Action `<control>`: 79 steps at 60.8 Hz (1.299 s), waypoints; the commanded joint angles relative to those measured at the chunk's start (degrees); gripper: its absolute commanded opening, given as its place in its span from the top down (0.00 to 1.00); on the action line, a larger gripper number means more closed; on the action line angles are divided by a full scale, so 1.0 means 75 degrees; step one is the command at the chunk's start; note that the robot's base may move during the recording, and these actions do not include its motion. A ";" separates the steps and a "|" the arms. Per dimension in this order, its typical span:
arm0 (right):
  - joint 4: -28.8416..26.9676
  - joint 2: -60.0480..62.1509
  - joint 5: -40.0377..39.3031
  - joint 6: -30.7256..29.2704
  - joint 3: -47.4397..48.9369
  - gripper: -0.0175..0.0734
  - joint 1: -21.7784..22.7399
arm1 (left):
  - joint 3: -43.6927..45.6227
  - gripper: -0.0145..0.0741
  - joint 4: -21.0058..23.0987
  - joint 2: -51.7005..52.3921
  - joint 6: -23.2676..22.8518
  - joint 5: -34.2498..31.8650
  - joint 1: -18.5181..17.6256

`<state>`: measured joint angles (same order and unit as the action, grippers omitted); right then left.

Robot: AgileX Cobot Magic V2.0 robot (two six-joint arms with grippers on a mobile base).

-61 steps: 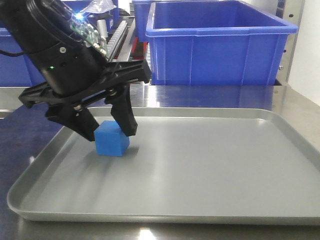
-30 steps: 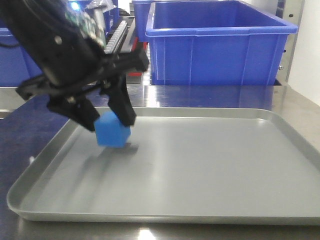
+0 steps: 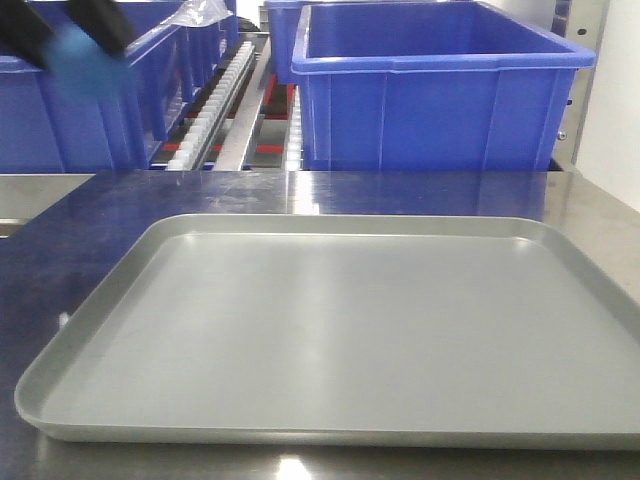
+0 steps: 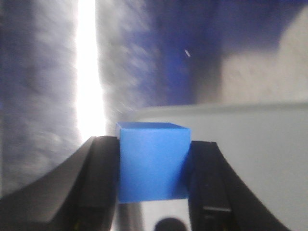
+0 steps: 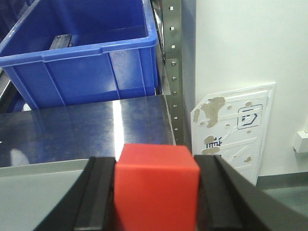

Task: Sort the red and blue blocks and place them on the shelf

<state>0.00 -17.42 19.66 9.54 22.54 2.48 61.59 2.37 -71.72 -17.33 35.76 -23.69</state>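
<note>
Front view: shallow grey metal tray [image 3: 330, 330] lies on the flat steel tabletop [image 3: 420, 190], near side of the scene. Left gripper [image 3: 78, 40] is high at the far left, mostly cut off by the frame edge and motion-blurred. Its dark fingers [image 3: 105, 20] are closed narrow on the small mid-blue cube block [image 3: 88, 60]. The block is up in the air in front of the left dark-blue plastic bin [image 3: 90, 120], well apart from the tray. Large dark-blue plastic bin [image 3: 440, 90] sits far right on the multi-tier metal rack shelf [image 3: 575, 90], with white roller tracks [image 3: 215, 100] between the two bins

Left wrist view: blurry background. The mid-blue cube sits upright, pinched between the two black fingers [image 4: 98, 183], both pads touching its sides. Pale grey surface behind at right, bright glare streak at left

Right wrist view: right gripper [image 5: 156, 192] has its black fingers [image 5: 214, 192] clamped on the small bright red cube block [image 5: 156, 185], a pad touching each side, cube upright. Grey tray surface shows low left of the fingers. Steel tabletop beyond it, then the dark-blue bin at far left. Perforated steel upright [image 5: 173, 72] of the rack stands just right of the bin, white wall [image 5: 240, 43] further right. Cannot tell the red cube's height above the tray
</note>
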 commanded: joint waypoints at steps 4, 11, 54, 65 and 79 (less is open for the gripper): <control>0.0138 -0.0071 -0.0698 -0.0009 0.0212 0.75 0.0038 | -0.0217 0.70 -0.0200 0.1110 0.0007 -0.0497 0.0766; 0.0138 -0.0071 -0.0698 -0.0009 0.0212 0.75 0.0038 | -0.0923 0.70 -0.0200 0.1894 0.0021 -0.0846 0.1397; 0.0138 -0.0071 -0.0698 -0.0009 0.0212 0.75 0.0038 | -0.4491 0.70 -0.0217 0.5540 0.0250 -0.2263 0.2075; 0.0138 -0.0071 -0.0698 -0.0009 0.0212 0.75 0.0038 | -0.4511 0.70 -0.0523 0.5589 0.0250 -0.2347 0.2075; 0.0138 -0.0071 -0.0698 -0.0009 0.0212 0.75 0.0038 | -0.4511 0.70 -0.0527 0.5589 0.0250 -0.2490 0.2075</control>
<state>0.00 -17.42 19.66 9.54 22.54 2.48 26.07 -1.35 -29.69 -15.46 22.53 -8.25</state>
